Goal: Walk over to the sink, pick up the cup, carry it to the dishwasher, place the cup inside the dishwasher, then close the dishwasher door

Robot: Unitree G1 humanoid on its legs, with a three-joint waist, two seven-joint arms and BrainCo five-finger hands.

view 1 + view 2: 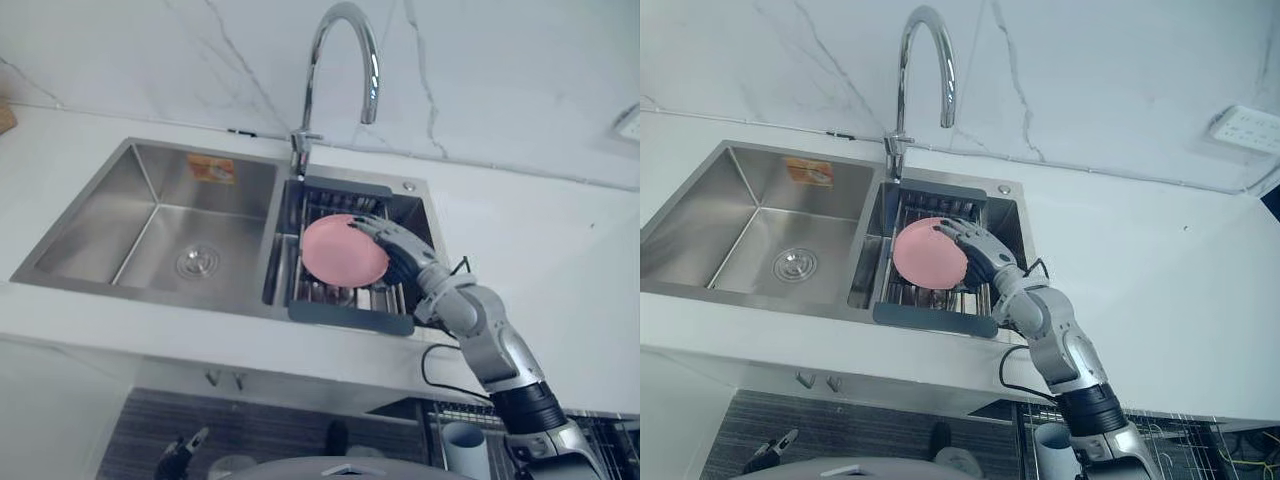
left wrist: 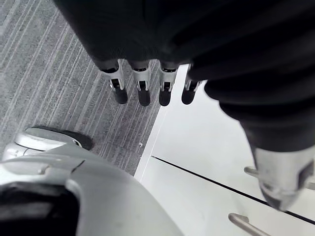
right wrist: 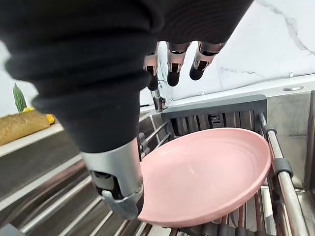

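Over the drain rack (image 1: 350, 318) in the sink's (image 1: 150, 220) right bowl, the right hand (image 1: 402, 256) held its fingers nearly straight above a pink plate (image 1: 335, 250), thumb against the rim, nothing clasped. The plate lay at the hand's 9 o'clock. A pale cup (image 1: 465, 445) stood well apart at 5 o'clock by a wire basket (image 1: 1180, 432), and the left hand (image 2: 142, 83) hung loose-fingered above the floor (image 2: 49, 73).
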